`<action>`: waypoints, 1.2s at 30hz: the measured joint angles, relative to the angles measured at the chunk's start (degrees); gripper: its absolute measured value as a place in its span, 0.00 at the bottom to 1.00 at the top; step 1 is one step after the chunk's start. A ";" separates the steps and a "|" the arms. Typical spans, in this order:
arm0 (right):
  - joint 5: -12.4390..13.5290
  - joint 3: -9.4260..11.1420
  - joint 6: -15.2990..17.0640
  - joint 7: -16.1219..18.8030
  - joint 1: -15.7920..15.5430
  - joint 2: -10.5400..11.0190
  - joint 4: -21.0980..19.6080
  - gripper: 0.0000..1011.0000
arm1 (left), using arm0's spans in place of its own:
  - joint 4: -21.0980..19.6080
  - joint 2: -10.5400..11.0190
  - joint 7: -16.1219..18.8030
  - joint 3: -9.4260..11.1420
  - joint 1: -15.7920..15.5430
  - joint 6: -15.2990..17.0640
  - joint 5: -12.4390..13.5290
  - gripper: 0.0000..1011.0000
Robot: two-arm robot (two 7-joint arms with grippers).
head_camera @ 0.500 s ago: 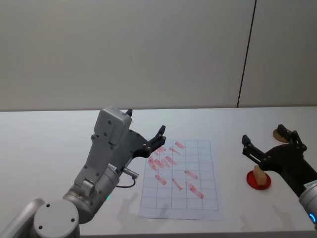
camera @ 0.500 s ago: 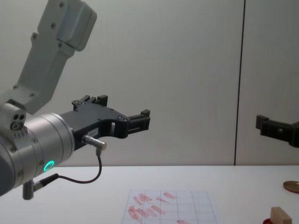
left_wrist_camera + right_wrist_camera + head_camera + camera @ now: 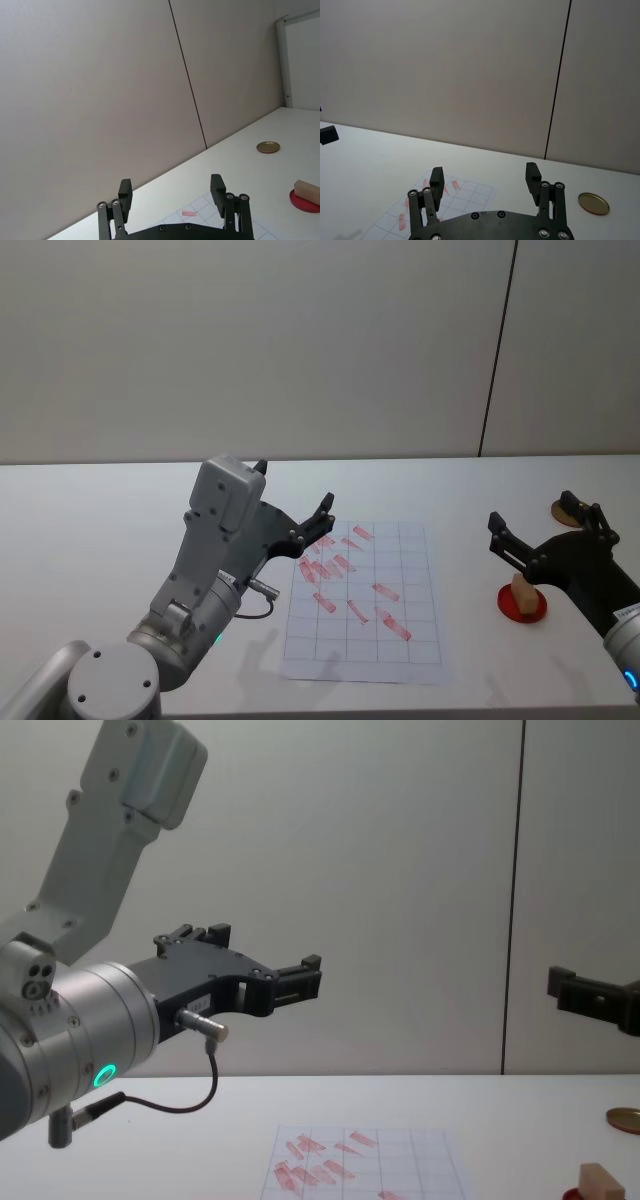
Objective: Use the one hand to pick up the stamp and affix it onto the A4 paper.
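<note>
The stamp (image 3: pixel 522 590), a small light-wood block, stands on the flat red ink pad (image 3: pixel 522 608) at the table's right side; the left wrist view has the stamp (image 3: pixel 306 190) too, and the chest view catches the stamp (image 3: pixel 598 1183) at its lower edge. My right gripper (image 3: pixel 532 512) hovers open well above the stamp, nothing between its fingers (image 3: pixel 532 172). The A4 paper (image 3: pixel 400 570), gridded with several red marks, lies in the middle of the table. My left gripper (image 3: pixel 294 487) hangs open in the air over the paper's left edge.
A gold-brown disc (image 3: pixel 566 510) lies behind the ink pad, near the table's far right. The left arm's big grey body (image 3: pixel 80 1030) stands over the near left of the table. A grey wall rises behind the table.
</note>
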 joint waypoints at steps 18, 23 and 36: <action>0.00 0.00 0.00 0.00 0.00 0.00 0.00 0.99 | 0.00 0.00 0.00 0.00 0.00 0.00 0.00 0.98; -0.02 0.03 0.12 0.00 0.09 -0.02 0.00 0.99 | 0.00 0.00 0.00 0.00 0.00 0.00 0.00 0.98; 0.07 0.77 3.70 -1.51 2.35 -0.78 2.02 0.99 | 0.00 0.00 0.00 0.00 0.00 0.00 0.00 0.98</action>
